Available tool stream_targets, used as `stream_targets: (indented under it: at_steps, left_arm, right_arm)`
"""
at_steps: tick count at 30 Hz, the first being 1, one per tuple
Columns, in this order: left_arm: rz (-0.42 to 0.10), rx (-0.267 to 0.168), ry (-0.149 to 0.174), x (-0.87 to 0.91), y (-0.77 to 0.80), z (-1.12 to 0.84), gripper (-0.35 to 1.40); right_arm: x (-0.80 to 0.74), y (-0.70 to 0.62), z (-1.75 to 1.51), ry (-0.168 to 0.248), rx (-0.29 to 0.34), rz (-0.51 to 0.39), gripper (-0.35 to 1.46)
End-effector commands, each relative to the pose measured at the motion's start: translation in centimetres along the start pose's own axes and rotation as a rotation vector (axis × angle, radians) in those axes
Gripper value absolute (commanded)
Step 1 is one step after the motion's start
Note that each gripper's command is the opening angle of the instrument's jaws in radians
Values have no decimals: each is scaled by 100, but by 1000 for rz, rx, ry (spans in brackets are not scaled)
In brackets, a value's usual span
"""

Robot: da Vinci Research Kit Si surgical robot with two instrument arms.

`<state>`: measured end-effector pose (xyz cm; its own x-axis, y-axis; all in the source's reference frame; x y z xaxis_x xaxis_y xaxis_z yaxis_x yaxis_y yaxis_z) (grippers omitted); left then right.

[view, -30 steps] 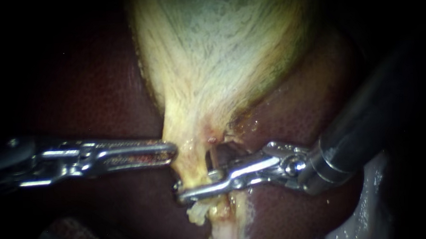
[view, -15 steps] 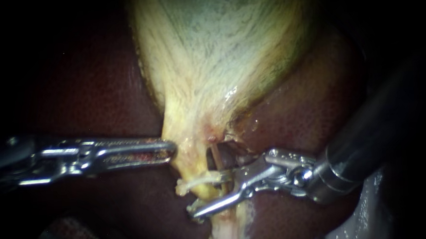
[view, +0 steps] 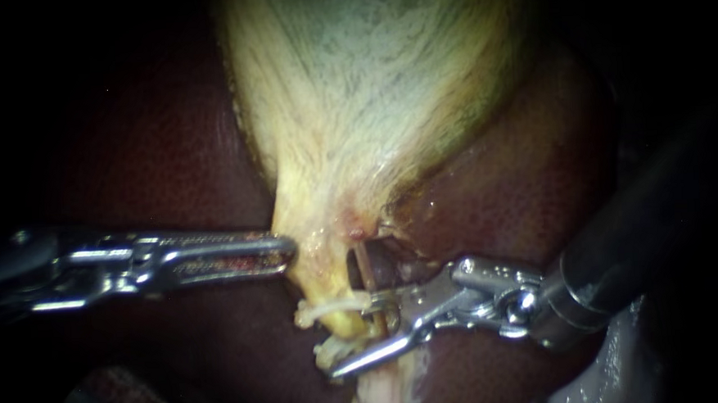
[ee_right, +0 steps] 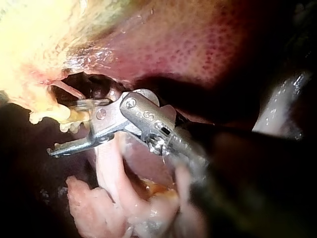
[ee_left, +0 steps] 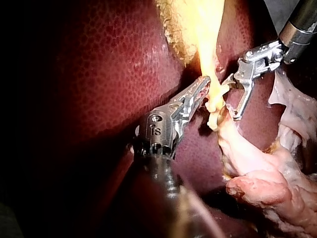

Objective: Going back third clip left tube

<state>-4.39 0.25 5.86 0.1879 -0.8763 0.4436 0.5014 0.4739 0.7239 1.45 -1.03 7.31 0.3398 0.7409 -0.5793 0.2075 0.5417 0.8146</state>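
While left instrument (view: 284, 255) clamps gallbladder (view: 370, 102), right instrument (view: 354, 335) gapes beside vertical tube (view: 363, 263)

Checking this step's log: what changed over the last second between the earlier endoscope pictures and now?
The right instrument opened, letting go of the tube, and drew back toward the right; a pale band now shows where it was shut. The left instrument stayed holding the gallbladder; liver unchanged.

The left instrument (ee_left: 203, 85) carries a legible stamped mark, "IS".
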Motion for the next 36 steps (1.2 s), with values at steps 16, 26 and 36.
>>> stream_targets:
  at_steps: [16,26,36]
  left_arm:
    - [0,0,0,1,-1,-2,-35]
    - [1,0,0,1,-1,-1,-35]
    - [5,-6,-4,8,2,11,-35]
  right_arm:
    - [4,-1,-74,35,-64,-92,60]
    - [41,-18,-126,56,-118,-204,60]
    - [40,-22,-131,61,-141,-216,60]
